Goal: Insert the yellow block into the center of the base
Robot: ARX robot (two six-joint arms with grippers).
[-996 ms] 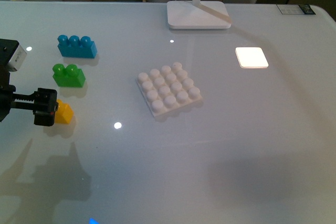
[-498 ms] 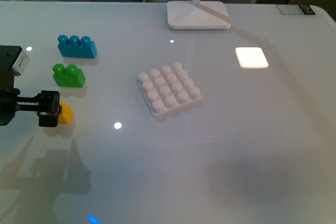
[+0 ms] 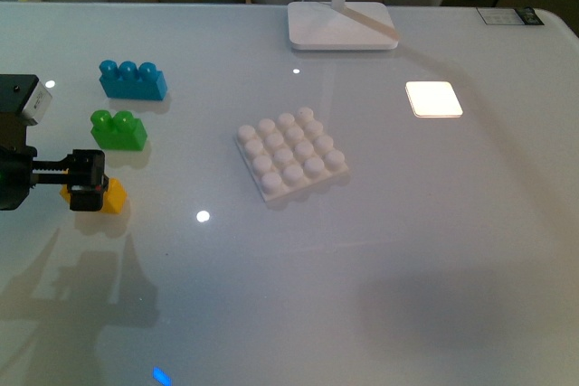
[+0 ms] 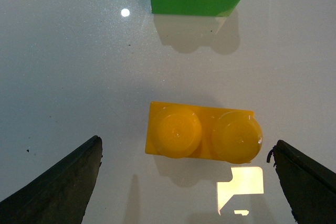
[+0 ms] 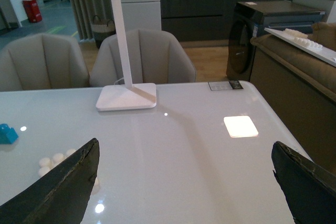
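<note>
Claw on left arm gapes wide astride the yellow block, touching neither end; right claw gapes too; the base lies well apart.

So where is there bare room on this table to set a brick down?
Bare: the stretch right of the base, nearer than the glowing square, and the near strip in front of the base. Crowded: the left side, where blue brick, green brick, yellow block and left gripper cluster.

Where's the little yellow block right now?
In the front view the yellow block lies on the left side of the table, just nearer the robot than the green brick, with the open left gripper straddling it.
</note>
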